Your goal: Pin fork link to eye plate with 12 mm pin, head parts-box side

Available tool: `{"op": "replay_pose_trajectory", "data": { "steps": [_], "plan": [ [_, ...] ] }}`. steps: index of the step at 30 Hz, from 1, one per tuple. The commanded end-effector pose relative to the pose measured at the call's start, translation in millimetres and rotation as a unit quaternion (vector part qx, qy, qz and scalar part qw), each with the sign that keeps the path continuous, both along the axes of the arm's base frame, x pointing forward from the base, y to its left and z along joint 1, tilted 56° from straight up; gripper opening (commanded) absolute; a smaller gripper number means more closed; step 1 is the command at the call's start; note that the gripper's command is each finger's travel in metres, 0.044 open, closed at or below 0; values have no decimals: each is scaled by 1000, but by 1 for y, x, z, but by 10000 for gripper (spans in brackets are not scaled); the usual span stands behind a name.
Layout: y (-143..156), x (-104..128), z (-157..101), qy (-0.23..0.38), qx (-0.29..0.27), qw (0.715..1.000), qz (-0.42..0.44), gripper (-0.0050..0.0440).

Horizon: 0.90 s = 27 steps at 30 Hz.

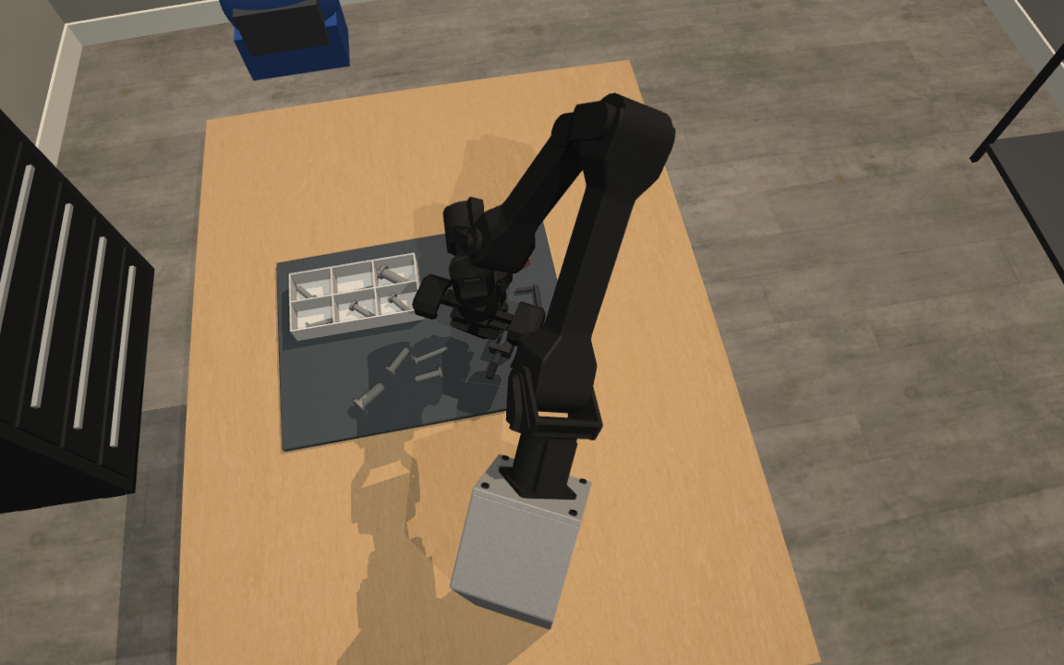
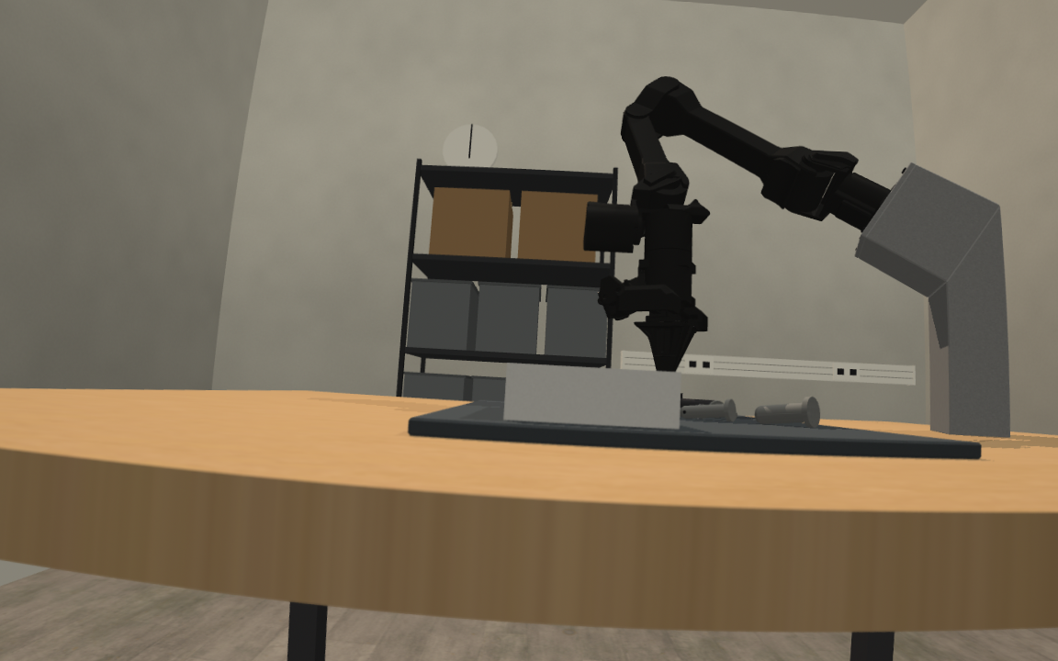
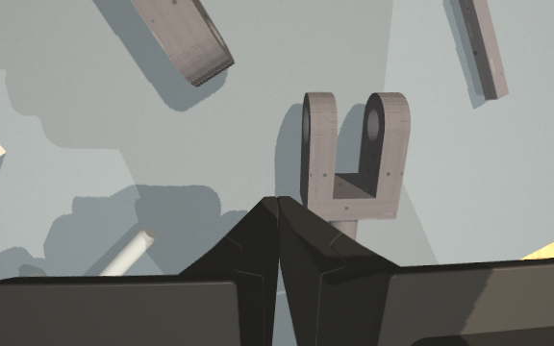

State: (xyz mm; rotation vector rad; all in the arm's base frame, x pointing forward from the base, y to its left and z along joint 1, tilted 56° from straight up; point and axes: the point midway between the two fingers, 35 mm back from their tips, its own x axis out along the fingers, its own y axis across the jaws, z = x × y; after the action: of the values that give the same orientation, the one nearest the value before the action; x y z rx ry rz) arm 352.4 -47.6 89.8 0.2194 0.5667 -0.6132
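The fork link lies on the dark mat, both cheeks up and its stem pointing toward my fingers. My gripper is shut with nothing between the fingers; its tips hang just left of the fork's base. A grey bar with a rounded end, probably the eye plate, lies beyond on the left. A light pin lies to the lower left. Several headed pins lie loose on the mat.
The white parts box with six compartments holding pins stands on the mat's left part. A narrow grey bar lies at the far right. A small red thing shows behind the arm. The arm's grey base stands near the table's front.
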Motion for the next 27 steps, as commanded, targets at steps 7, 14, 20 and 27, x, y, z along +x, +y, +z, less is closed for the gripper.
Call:
{"op": "replay_pose_trajectory", "data": {
  "steps": [7, 14, 20, 27],
  "plan": [
    [1, -2, 7, -9, 1, 1000, 0, -50],
    [3, -5, 9, -9, 1, 1000, -1, -50],
    [5, -7, 11, -9, 1, 1000, -1, -50],
    [8, -11, 14, -9, 1, 1000, -1, -50]
  ]
}}
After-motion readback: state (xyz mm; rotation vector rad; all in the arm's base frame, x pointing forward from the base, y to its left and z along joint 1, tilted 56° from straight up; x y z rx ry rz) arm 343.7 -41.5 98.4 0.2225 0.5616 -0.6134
